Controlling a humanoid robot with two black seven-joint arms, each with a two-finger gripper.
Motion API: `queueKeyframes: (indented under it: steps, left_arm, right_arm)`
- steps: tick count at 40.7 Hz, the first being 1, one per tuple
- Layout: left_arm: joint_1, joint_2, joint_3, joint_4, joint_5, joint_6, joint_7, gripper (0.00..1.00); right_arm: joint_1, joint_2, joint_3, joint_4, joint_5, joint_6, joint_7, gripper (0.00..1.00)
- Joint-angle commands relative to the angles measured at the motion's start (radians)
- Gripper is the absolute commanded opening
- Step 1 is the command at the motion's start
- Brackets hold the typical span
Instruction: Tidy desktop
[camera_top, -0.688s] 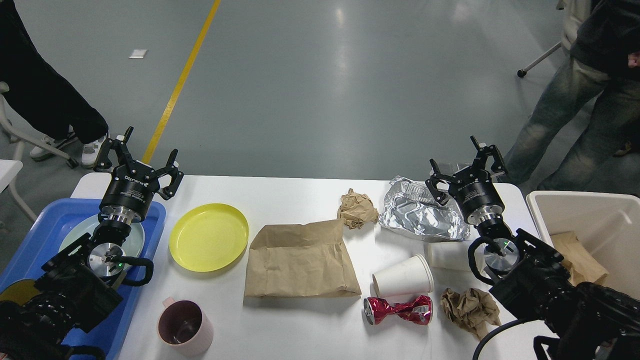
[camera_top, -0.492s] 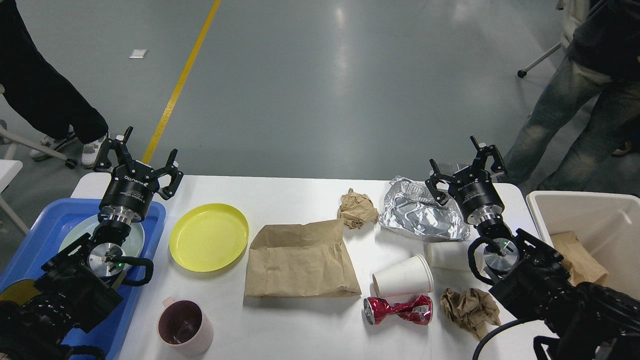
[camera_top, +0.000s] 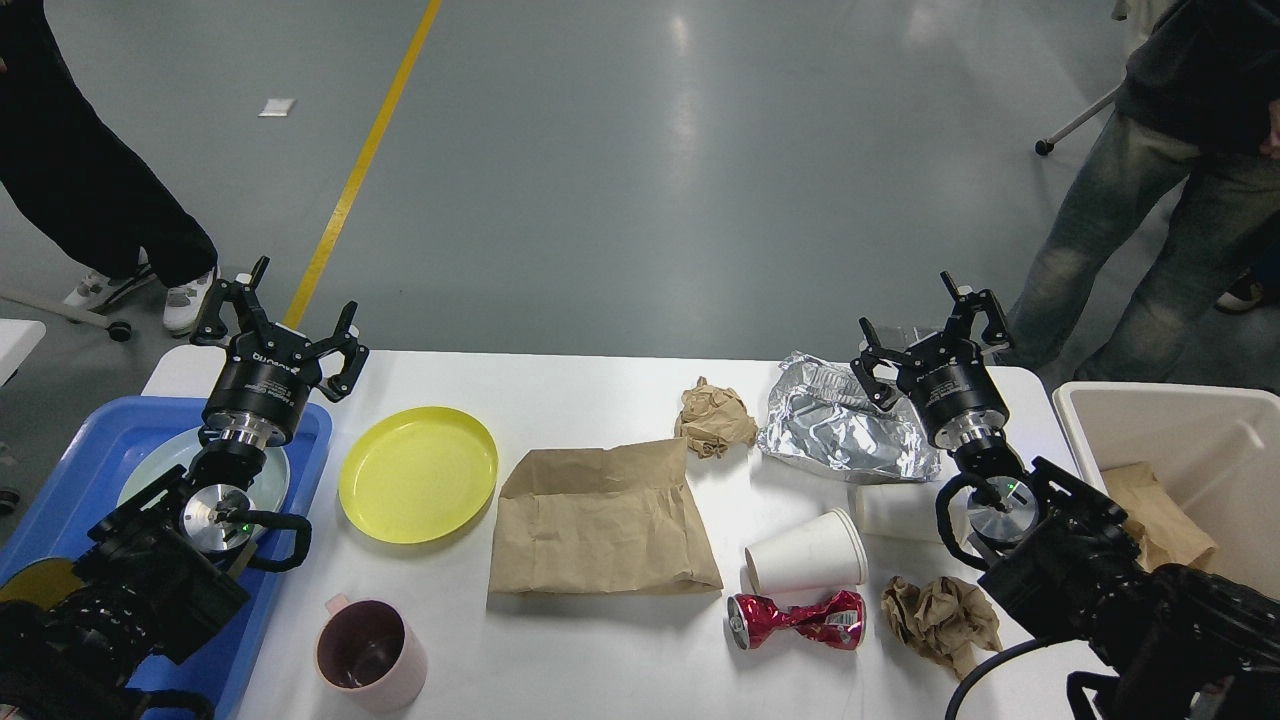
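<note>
Right, the white worktop (camera_top: 600, 385) spans the whole foreground, carrying 1 yellow plate (camera_top: 417, 473), 1 pink mug (camera_top: 369, 653), 1 flat paper bag (camera_top: 602, 523), 2 crumpled paper balls (camera_top: 714, 417), 2 white cups (camera_top: 806, 551), 1 crushed red can (camera_top: 796, 619) and 1 foil sheet (camera_top: 845, 425). The left gripper (camera_top: 283, 325) stands raised above the blue tray (camera_top: 70, 470), fingers spread and holding nothing. The right gripper (camera_top: 931, 327) likewise, over the foil. Against the earlier frame, the left gripper has nudged slightly (barely) right; the right one hasn't budged.
</note>
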Motion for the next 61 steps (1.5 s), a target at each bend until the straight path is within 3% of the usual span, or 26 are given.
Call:
queueKeyframes:
  steps: [1, 4, 8, 24, 49, 55, 61]
  left_arm:
    - [-0.037, 0.011, 0.028, 0.0, 0.013, 0.105, 0.002, 0.96]
    - [-0.128, 0.042, 0.117, 0.002, 0.014, 0.228, 0.004, 0.96]
    - [-0.215, 0.125, 0.319, 0.002, 0.016, 0.305, 0.004, 0.96]
    - [-0.502, 0.151, 1.03, 0.002, 0.026, 0.296, 0.004, 0.96]
    - [-0.617, 0.178, 1.576, -0.021, 0.046, 0.282, 0.004, 0.96]
    - [-0.663, 0.178, 1.778, -0.17, 0.045, 0.282, 0.004, 0.96]
    - [-0.787, 0.175, 2.101, -0.495, 0.042, 0.284, -0.003, 0.96]
  right_arm:
    - [-0.001, -0.001, 0.0, 0.0, 0.0, 0.0, 0.0, 1.0]
    - [0.0, 0.001, 0.0, 0.0, 0.0, 0.0, 0.0, 1.0]
    - [0.0, -0.001, 0.0, 0.0, 0.0, 0.0, 0.0, 1.0]
    - [0.0, -0.001, 0.002, 0.0, 0.0, 0.0, 0.0, 1.0]
    - [0.0, -0.001, 0.002, 0.002, 0.0, 0.003, 0.0, 1.0]
    - [0.0, -0.001, 0.0, 0.002, 0.0, 0.003, 0.0, 1.0]
    - [0.0, -0.001, 0.0, 0.002, 0.0, 0.003, 0.0, 1.0]
